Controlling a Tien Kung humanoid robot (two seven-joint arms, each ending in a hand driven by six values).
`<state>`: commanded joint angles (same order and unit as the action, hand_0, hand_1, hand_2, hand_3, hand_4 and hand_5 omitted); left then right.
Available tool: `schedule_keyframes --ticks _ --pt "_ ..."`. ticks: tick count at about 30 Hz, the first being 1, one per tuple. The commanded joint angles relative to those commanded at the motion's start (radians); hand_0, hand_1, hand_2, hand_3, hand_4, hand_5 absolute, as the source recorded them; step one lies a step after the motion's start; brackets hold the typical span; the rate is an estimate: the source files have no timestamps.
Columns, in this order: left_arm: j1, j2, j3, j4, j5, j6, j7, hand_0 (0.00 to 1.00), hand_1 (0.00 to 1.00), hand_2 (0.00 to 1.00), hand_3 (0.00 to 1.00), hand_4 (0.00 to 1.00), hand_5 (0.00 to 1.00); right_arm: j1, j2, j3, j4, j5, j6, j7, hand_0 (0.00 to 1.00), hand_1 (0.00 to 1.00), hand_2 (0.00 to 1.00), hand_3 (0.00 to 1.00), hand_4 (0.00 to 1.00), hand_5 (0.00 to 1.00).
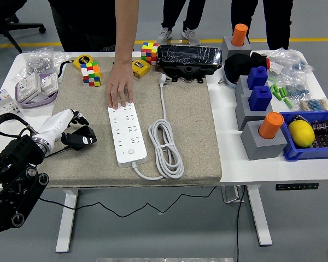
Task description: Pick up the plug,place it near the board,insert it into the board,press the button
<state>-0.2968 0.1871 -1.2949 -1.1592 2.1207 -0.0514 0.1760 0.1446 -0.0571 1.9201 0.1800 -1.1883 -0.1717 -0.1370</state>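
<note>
Head view: left hand (76,136) sits on the mat, left of the strip (127,134), fingers opening, at a dark plug on the mat. A person's hand (120,90) steadies the strip's far end. Best move: grasp the plug and carry it right, prongs down, square over a socket.

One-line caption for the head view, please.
Robot's left hand opens at a black plug on the mat beside the white power strip, which a person's hand steadies.
</note>
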Motion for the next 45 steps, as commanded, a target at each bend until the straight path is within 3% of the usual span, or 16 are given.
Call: schedule_keyframes --ticks 9,10,15,16,21,22,24,27,31,33,34,39,40,45 --pt "0.004 0.003 -0.017 -0.044 -0.004 -0.023 0.0 0.665 0.761 0.744 0.623 0.995 0.337 0.005 -0.001 -0.005 0.0 0.004 -0.001 0.002 0.802 0.744 0.734 0.777 0.998 0.998" --pt "0.006 0.001 -0.025 -0.055 -0.014 -0.02 -0.01 0.816 0.89 0.875 0.81 0.998 0.459 0.007 -0.002 -0.004 0.0 0.002 -0.001 0.001 0.801 0.744 0.734 0.777 0.998 0.998" --pt "0.031 -0.014 -0.063 -0.093 -0.121 0.025 -0.08 0.816 0.89 0.875 0.81 0.998 0.459 0.006 -0.002 -0.005 0.0 0.001 -0.001 0.0 0.801 0.744 0.734 0.777 0.998 0.998" --pt "0.035 -0.017 -0.067 -0.097 -0.15 0.031 -0.092 0.998 0.998 0.998 0.998 0.998 0.934 0.006 -0.002 -0.006 0.0 0.001 -0.001 0.0 0.801 0.744 0.734 0.777 0.998 0.998" --pt "0.078 -0.052 -0.11 -0.14 -0.362 0.083 -0.251 0.998 0.998 0.998 0.998 0.998 0.934 0.002 0.0 -0.002 0.0 -0.002 -0.003 -0.005 0.801 0.744 0.734 0.777 0.998 0.998" --pt "0.083 -0.057 -0.118 -0.145 -0.401 0.082 -0.278 0.998 0.998 0.998 0.998 0.998 0.998 0.002 0.0 -0.007 0.0 0.003 -0.003 -0.005 0.801 0.744 0.734 0.776 0.998 0.998" --pt "0.092 -0.071 -0.132 -0.148 -0.479 0.064 -0.319 0.998 0.998 0.998 0.998 0.998 0.998 0.0 0.0 -0.007 0.0 0.0 -0.001 -0.008 0.801 0.744 0.734 0.776 0.998 0.998" --pt "0.101 -0.094 -0.167 -0.139 -0.615 -0.011 -0.392 0.998 0.998 0.998 0.998 0.998 0.998 -0.002 0.003 -0.007 0.0 -0.003 -0.001 -0.01 0.801 0.744 0.734 0.776 0.998 0.998" --pt "0.103 -0.097 -0.194 -0.124 -0.778 -0.079 -0.428 0.998 0.998 0.998 0.998 0.998 0.998 -0.002 0.005 -0.006 0.0 -0.004 -0.004 -0.007 0.801 0.744 0.733 0.777 0.998 0.998" --pt "0.096 -0.093 -0.208 -0.103 -0.862 -0.084 -0.447 0.998 0.998 0.998 0.998 0.998 0.998 -0.001 0.005 -0.005 0.0 -0.006 -0.004 -0.007 0.801 0.744 0.733 0.777 0.998 0.998" --pt "0.092 -0.091 -0.211 -0.095 -0.908 -0.08 -0.455 0.734 0.797 0.77 0.797 0.998 0.998 -0.001 0.005 -0.005 0.0 -0.006 -0.004 -0.007 0.801 0.745 0.733 0.777 0.998 0.998" --pt "0.058 -0.078 -0.251 -0.03 -1.116 -0.083 -0.447 0.734 0.797 0.77 0.797 0.998 0.998 0.001 0.003 -0.006 0.0 -0.004 -0.006 -0.009 0.801 0.745 0.733 0.777 0.998 0.998" --pt "0.048 -0.071 -0.255 -0.012 -1.155 -0.088 -0.44 0.272 0.198 0.233 0.226 0.998 0.998 0.002 0.002 -0.005 0.0 -0.005 -0.007 -0.01 0.802 0.744 0.733 0.778 0.998 0.998" --pt "0.002 -0.051 -0.266 0.087 -1.369 -0.088 -0.417 0.272 0.198 0.233 0.226 0.998 0.998 -0.001 0.001 0.002 0.0 -0.009 -0.009 -0.011 0.802 0.744 0.733 0.778 0.998 0.998"
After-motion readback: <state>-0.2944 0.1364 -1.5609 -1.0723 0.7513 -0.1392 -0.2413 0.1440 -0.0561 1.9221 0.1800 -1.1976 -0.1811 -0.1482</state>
